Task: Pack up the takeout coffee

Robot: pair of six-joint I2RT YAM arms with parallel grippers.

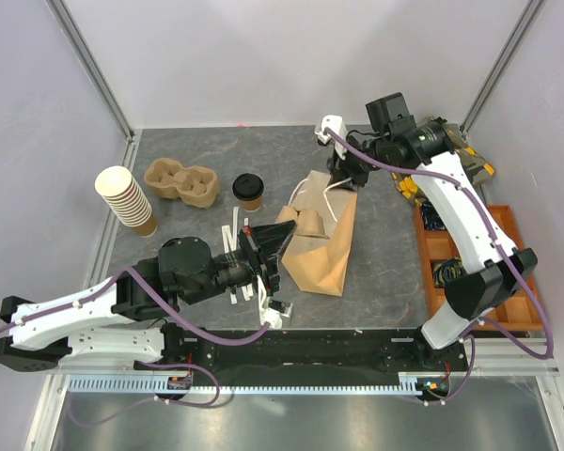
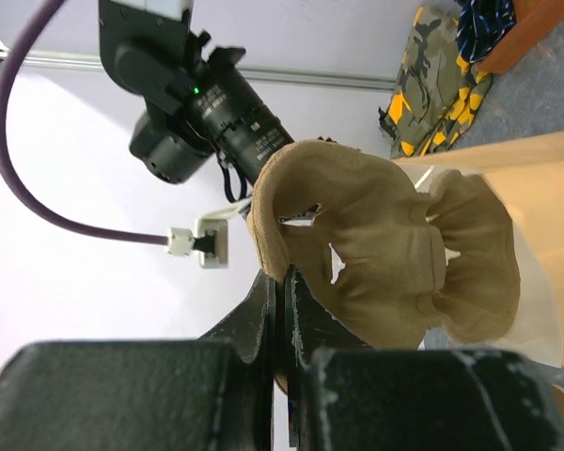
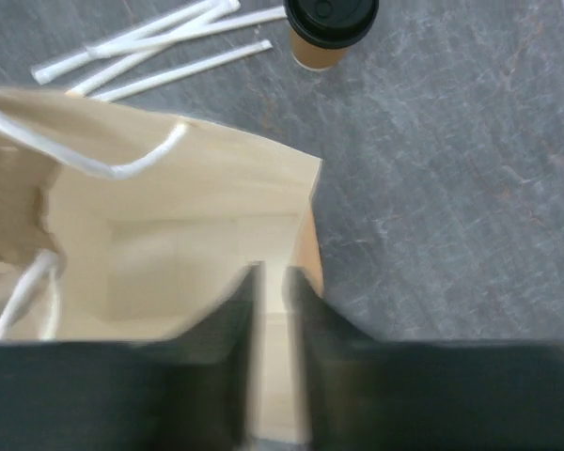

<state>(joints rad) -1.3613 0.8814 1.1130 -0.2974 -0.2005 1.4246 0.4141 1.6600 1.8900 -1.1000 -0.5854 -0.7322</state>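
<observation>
We judge the packing barely begun. The takeout coffee [image 1: 248,191] stands lidded on the counter [image 1: 385,272], left of the paper bag [image 1: 324,249] and apart from it, not yet lifted in. The left tool [image 2: 284,299] is clamped on the edge of what looks like a moulded pulp carrier [image 2: 376,244], at the bag's open mouth. Further right, the right tool [image 3: 274,305] straddles the bag's far rim, jaws narrowly apart; the blur keeps us from telling whether it grips. We can read no brand, label or writing on cup, lid or bag.
</observation>
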